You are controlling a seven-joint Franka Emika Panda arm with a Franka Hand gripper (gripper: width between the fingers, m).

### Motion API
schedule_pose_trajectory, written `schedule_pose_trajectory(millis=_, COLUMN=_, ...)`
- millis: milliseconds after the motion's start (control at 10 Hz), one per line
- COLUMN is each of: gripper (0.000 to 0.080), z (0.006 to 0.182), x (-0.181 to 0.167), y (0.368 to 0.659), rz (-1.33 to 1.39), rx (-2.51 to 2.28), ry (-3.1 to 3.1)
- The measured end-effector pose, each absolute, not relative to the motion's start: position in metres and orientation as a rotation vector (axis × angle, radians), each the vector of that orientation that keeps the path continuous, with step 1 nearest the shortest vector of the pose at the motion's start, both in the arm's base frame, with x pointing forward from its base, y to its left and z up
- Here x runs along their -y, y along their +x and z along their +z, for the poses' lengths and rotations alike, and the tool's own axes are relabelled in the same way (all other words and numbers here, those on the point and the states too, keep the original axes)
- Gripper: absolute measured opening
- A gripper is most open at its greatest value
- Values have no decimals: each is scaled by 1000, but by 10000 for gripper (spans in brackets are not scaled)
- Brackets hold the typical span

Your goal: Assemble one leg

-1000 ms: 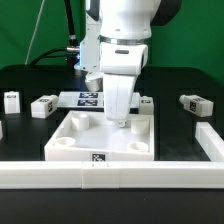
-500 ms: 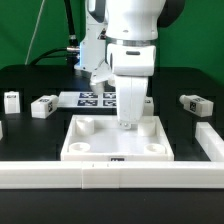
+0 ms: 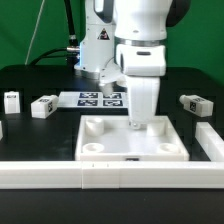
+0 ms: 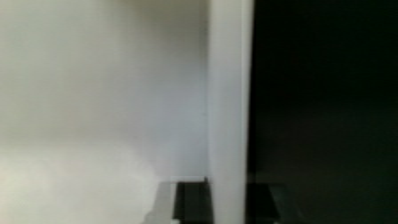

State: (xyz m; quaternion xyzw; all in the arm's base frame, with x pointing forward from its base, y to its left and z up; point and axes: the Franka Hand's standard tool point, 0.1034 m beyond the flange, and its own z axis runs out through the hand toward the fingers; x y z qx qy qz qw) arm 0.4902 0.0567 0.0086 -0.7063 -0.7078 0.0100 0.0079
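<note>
The large flat white square panel [image 3: 110,150] with round corner sockets lies on the black table behind the front rail. My gripper [image 3: 140,122] stands over its far edge, fingers down, shut on the panel's rim. In the wrist view the white rim [image 4: 228,100] runs straight between my two dark fingertips [image 4: 191,205], with the gripper [image 4: 228,205] closed on it. Small white legs with tags lie apart from the gripper: two at the exterior view's left [image 3: 42,106] [image 3: 11,99] and one at its right [image 3: 194,103].
A long white rail [image 3: 60,176] runs along the front, and a second white rail piece [image 3: 212,140] stands at the exterior view's right. The marker board [image 3: 95,98] lies behind the panel. Black cables hang at the back left.
The gripper has moved toward the exterior view's right, and the square panel has slid the same way with it along the front rail. The legs have not moved.
</note>
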Motion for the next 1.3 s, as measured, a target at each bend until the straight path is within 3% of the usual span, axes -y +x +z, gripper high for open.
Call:
schedule_pose_trajectory(millis=300, gripper=58, z=8, x=-83, y=501, rz=2, rx=2211, ry=-2208)
schedule_pose_trajectory(millis=700, gripper=58, z=9, x=-88, y=503, rz=12, rx=2156, ry=-2258)
schedule_pose_trajectory(millis=800, gripper=154, z=9, x=-88, y=503, rz=12, rx=2155, ry=-2259)
schedule_pose_trajectory(millis=900, gripper=330, z=9, x=-87, y=503, rz=12, rx=2155, ry=-2259)
schedule_pose_trajectory(millis=1000, gripper=330, z=9, x=-87, y=503, rz=13, rx=2154, ry=-2259)
schedule_pose_trajectory(millis=1100, gripper=529, z=9, x=-87, y=503, rz=13, rx=2154, ry=-2260)
schedule_pose_trajectory(millis=1200, gripper=615, z=9, x=-87, y=503, rz=13, rx=2154, ry=-2260)
schedule_pose_trajectory(millis=1300, gripper=615, z=9, x=-87, y=503, rz=13, rx=2154, ry=-2260)
